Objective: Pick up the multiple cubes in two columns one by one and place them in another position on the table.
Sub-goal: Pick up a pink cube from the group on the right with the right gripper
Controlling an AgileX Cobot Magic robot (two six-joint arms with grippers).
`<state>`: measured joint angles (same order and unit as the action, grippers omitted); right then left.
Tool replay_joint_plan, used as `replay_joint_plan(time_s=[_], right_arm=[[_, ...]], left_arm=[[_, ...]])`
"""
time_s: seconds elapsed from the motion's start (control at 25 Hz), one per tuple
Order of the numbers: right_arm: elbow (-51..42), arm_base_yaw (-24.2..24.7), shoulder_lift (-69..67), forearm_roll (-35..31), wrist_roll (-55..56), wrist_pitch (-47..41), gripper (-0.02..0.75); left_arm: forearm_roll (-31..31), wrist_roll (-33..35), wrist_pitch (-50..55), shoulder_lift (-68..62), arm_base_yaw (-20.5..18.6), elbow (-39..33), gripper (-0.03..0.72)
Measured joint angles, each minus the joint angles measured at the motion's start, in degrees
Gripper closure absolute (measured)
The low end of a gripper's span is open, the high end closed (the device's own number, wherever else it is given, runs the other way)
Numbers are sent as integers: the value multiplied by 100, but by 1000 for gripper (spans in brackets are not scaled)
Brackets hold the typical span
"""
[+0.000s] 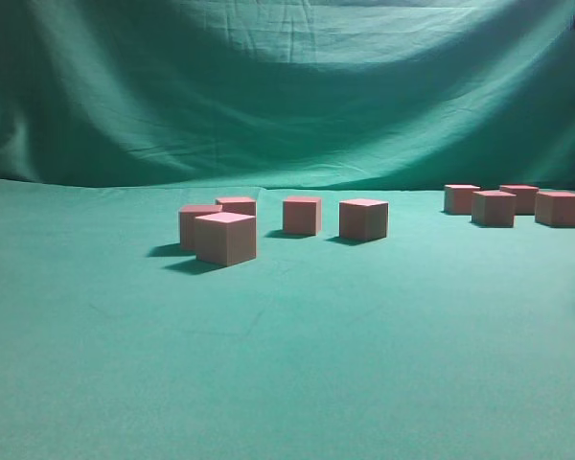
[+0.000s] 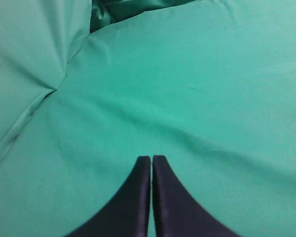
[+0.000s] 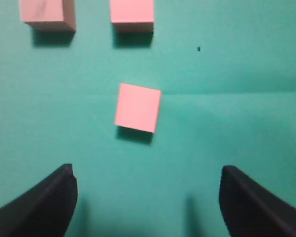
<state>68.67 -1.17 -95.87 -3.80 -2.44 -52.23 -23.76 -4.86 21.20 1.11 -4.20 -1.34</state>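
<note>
The left tool (image 2: 151, 159), fingers pressed together and empty, hangs over bare green bench (image 2: 197, 98) beside a cloth fold, with no cube near it. Five pink cubes (image 1: 225, 238) stand mid-bench, five more (image 1: 494, 208) at the far right edge (one cut off). The right tool (image 3: 145, 180), fingers wide apart, hovers just short of a single cube (image 3: 137, 107), so a pick looks next: advance, straddle, close. Open cloth surrounds it.
</note>
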Motion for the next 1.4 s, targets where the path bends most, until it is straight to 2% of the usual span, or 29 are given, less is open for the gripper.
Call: replay_joint_plan(time_s=[0.2, 0.36, 0.4, 0.52, 0.56, 1.0, 1.16, 1.2, 1.4], right_arm=[[-13, 0, -431, -739, -539, 602, 158], [-13, 0, -704, -620, -663, 989, 158], [-13, 0, -732, -572, -685, 1062, 202], [-13, 0, -779, -534, -701, 1333, 211], [-13, 0, -792, -524, -709, 1397, 266], [-13, 0, -1273, -535, -709, 1474, 264], [-13, 0, -1321, -535, -709, 1472, 477], [-13, 0, -1321, -535, -709, 1472, 497], [-13, -24, -1195, -535, -714, 1306, 485]], left_arm=[[0, 0, 0, 0, 0, 0, 688], [0, 0, 0, 0, 0, 0, 688], [0, 0, 0, 0, 0, 0, 688], [0, 0, 0, 0, 0, 0, 688], [0, 0, 0, 0, 0, 0, 688], [0, 0, 0, 0, 0, 0, 688], [0, 0, 0, 0, 0, 0, 688], [0, 0, 0, 0, 0, 0, 688], [0, 0, 0, 0, 0, 0, 688]])
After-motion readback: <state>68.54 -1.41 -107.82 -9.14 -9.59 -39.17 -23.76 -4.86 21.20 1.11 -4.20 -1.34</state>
